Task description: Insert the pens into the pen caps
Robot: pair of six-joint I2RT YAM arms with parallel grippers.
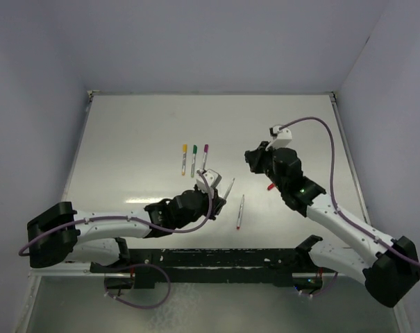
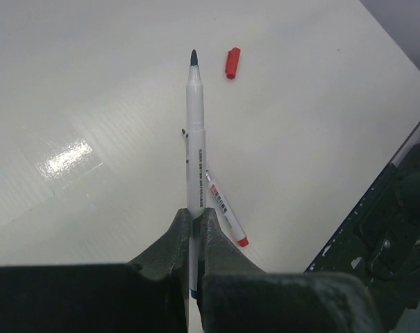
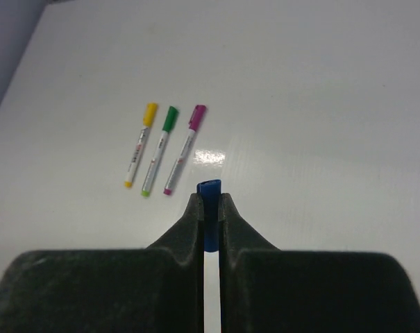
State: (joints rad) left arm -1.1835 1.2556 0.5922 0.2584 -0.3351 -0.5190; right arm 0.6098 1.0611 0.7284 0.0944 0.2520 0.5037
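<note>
Near the centre of the overhead frame, the left tool (image 2: 196, 216) clamps the uncapped pen (image 2: 194, 139), nib aimed upper right toward the right tool (image 3: 210, 202), which pinches the blue cap (image 3: 210, 189) (mouth direction apparently hidden).

Printing on the pens (image 3: 154, 156) is too small to read.

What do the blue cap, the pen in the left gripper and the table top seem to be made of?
Blue cap: probably moulded plastic, smooth, evenly blue.
Held pen: likely plastic barrel, whitish, smooth, with printed text; dark tip perhaps felt.
Table top: white, glossy, perhaps laminate or fluted plastic sheet, given its bright reflection and faint parallel lines.
</note>
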